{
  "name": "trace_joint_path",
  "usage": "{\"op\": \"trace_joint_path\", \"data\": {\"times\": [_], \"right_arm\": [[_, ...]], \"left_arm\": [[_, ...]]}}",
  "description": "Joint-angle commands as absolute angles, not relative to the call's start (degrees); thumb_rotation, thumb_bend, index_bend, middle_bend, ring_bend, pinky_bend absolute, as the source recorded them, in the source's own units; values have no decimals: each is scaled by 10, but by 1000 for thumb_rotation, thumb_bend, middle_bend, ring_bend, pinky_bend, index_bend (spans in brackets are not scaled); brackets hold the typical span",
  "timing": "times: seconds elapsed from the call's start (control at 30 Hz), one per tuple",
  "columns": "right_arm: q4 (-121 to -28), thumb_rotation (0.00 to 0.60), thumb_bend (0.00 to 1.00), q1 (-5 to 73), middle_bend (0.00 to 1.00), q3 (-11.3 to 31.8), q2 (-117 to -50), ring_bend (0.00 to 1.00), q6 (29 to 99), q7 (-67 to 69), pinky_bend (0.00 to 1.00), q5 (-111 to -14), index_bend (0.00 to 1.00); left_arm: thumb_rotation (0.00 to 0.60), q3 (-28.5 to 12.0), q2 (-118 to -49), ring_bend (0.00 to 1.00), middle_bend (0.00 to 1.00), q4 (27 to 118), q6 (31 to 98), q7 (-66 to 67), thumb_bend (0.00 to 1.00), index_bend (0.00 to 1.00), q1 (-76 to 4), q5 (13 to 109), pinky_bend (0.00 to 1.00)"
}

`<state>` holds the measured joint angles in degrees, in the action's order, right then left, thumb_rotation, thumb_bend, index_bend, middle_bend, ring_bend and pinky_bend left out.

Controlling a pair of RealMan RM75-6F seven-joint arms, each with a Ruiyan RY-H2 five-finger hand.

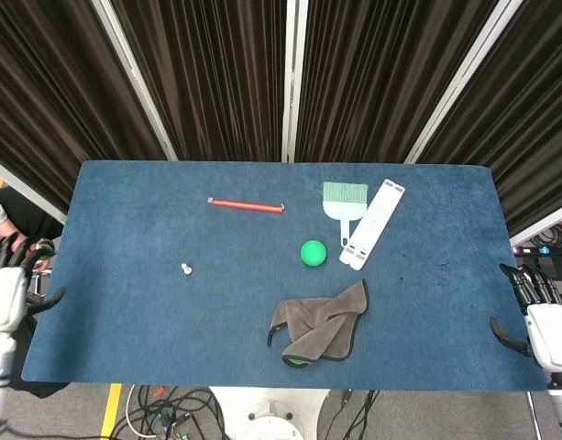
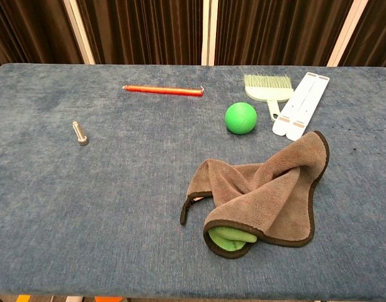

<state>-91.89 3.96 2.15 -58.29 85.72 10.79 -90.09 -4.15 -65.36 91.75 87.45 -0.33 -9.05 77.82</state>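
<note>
A small metal bolt (image 1: 185,269) (image 2: 80,133) lies alone on the left part of the blue table (image 1: 134,211). My left hand (image 1: 7,284) hangs off the table's left edge, fingers apart, holding nothing. Beyond the right edge hangs my right hand (image 1: 533,312), also empty with fingers spread. Neither hand shows in the chest view. A green ball (image 1: 313,252) (image 2: 241,117) sits mid-table, and a folded grey cloth (image 1: 322,323) (image 2: 262,189) with green lining lies in front of it.
A red pencil (image 1: 246,205) (image 2: 162,90) lies toward the back. A green hand brush (image 1: 344,197) (image 2: 267,87) and a white folded strip (image 1: 372,223) (image 2: 301,104) lie at the back right. A person's hands (image 1: 4,246) show past the left edge.
</note>
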Motion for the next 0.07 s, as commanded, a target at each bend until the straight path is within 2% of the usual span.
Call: {"op": "trace_joint_path", "data": {"times": [0.03, 0.07], "right_arm": [[-919, 600, 258, 38, 126, 20, -585, 0, 859, 107, 0, -903, 36], [-918, 600, 258, 39, 125, 20, -586, 0, 859, 107, 0, -904, 36]], "left_arm": [[600, -16, -633, 0, 154, 950, 898, 14, 173, 312, -60, 801, 0], [600, -12, -632, 0, 154, 954, 900, 18, 173, 312, -56, 804, 0]]}}
